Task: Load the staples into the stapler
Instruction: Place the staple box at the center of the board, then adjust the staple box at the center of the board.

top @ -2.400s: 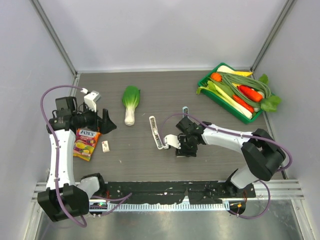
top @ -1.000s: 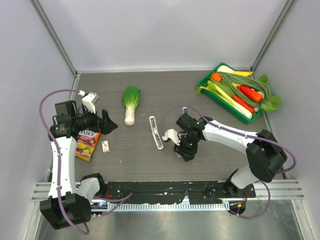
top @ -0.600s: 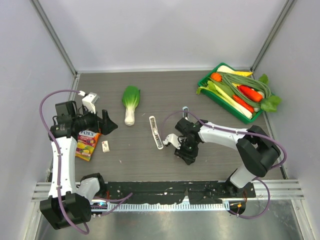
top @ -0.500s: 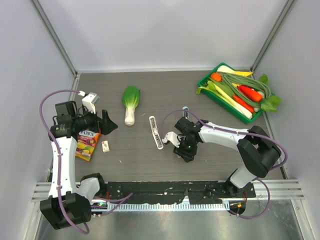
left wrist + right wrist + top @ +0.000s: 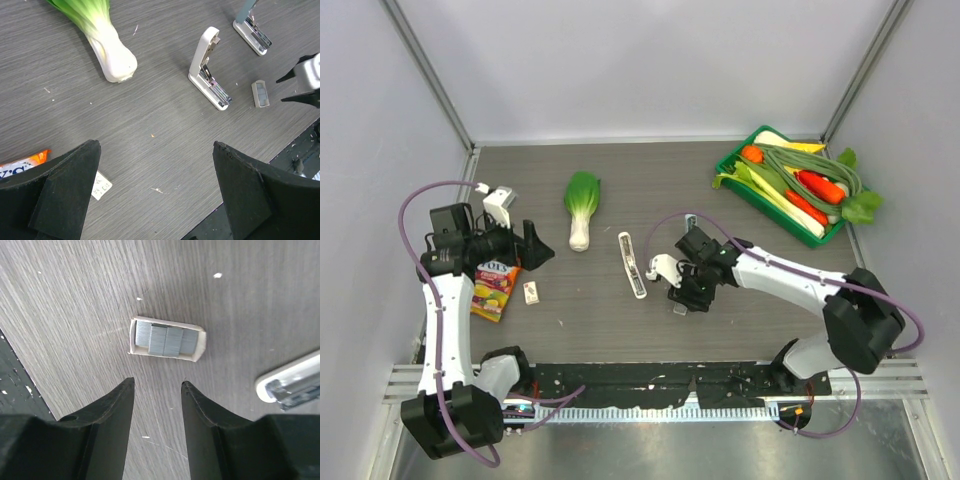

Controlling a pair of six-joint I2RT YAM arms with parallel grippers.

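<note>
**As the small whitish cardboard tray of grey metal staples lies loose, nothing is gripped**

Though the top camera shrinks that tray to a pale speck beside the right arm's wrist, the right wrist camera has it plain as day. It lies flat on the dark grey wood-grain table, open side up, strips showing. That same view clips the slim white plastic stapler at the right edge, so only a rounded end and a sliver of silvery channel show. Over to the left wrist camera, and there it is whole: hinged open, upper arm raised, near the tray but not touching it. Beyond it, a pale blue-grey bar is cut off by the frame's top. Now the right gripper: fingers parted, holding nothing, the tray just past its tips. And the left gripper is spread wide, nothing between its fingers, well apart from stapler and tray.
</note>
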